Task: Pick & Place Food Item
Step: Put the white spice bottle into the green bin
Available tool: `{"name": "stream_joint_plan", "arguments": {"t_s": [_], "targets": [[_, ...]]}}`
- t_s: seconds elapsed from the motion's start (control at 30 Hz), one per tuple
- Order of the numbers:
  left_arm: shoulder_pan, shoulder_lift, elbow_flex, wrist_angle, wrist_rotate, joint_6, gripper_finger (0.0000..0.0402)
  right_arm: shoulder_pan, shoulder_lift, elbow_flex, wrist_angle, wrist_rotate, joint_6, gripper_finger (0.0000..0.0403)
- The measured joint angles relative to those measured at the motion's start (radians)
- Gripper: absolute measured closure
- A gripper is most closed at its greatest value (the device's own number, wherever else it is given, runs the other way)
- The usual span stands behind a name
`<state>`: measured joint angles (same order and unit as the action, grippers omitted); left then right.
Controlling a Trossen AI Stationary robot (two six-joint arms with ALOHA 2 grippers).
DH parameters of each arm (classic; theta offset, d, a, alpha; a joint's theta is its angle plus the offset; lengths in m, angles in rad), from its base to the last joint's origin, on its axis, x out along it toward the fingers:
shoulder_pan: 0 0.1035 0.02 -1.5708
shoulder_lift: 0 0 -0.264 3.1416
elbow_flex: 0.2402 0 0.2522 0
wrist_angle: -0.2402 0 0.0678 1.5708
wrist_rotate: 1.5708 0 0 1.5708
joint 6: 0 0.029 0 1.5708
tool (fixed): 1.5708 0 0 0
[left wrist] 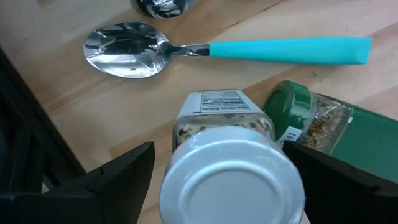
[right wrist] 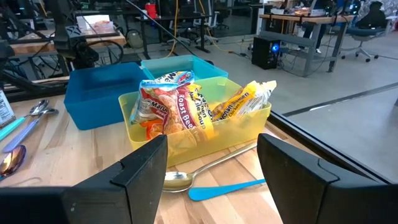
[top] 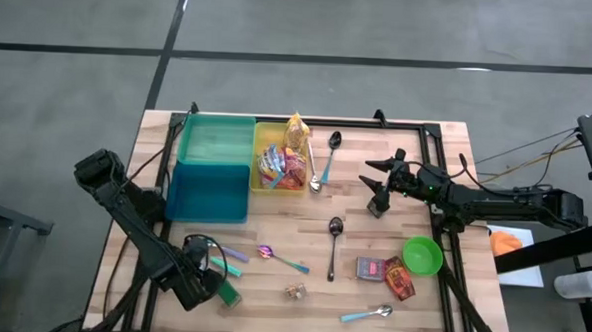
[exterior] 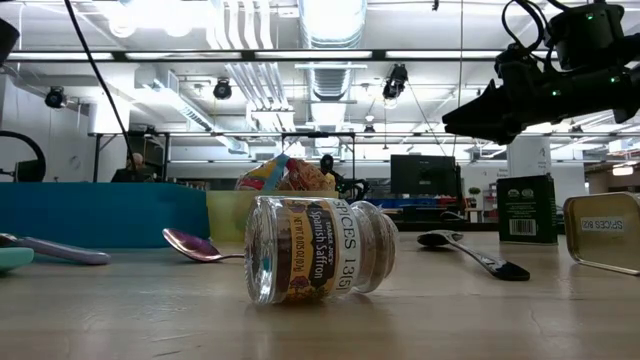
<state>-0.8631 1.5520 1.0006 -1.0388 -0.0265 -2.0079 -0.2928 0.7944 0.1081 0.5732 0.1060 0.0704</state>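
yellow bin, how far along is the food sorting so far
Done: noodle packets already sit in the yellow bin. In hand: the open left claw straddles a white-lidded spice jar, not gripped. Left: the saffron jar and red packets lie on the table.

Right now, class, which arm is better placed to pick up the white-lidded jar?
Left. Its open claw already straddles the white-lidded jar, while the right claw hangs open near the yellow bin.

high view: looks straight down on the whole table (top: 301, 286)
low view: sits at table height, close to a small jar (exterior: 318, 249)
wrist views: left looks down, close up; right looks forward
shared: yellow bin (right wrist: 205, 134)
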Motion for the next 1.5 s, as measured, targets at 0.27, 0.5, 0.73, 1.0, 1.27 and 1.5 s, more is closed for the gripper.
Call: {"name": "stream_joint_plan", "arguments": {"t_s": [0.27,0.5,0.73,1.0,1.27,1.5], "targets": [[0.000,0.000,0.001,0.004,-0.014,0.000,0.0075,0.000,0.000,0.000,0.000,0.000,0.000,0.0156],[0.000,0.000,0.001,0.003,-0.014,0.000,0.0167,0.000,0.000,0.000,0.000,0.000,0.000,0.0156],[0.000,-0.002,0.000,0.000,-0.022,-0.003,0.0216,0.000,0.000,0.000,0.000,0.000,0.000,0.0156],[0.000,-0.002,0.000,-0.001,-0.034,-0.004,0.0216,0.000,0.000,0.000,0.000,0.000,0.000,0.0156],[0.000,-0.002,0.001,-0.001,-0.056,-0.004,0.0216,0.000,0.000,0.000,0.000,0.000,0.000,0.0156],[0.001,-0.002,0.021,0.003,-0.093,0.001,0.0216,0.000,0.000,0.000,0.000,0.000,0.000,0.0156]]}}
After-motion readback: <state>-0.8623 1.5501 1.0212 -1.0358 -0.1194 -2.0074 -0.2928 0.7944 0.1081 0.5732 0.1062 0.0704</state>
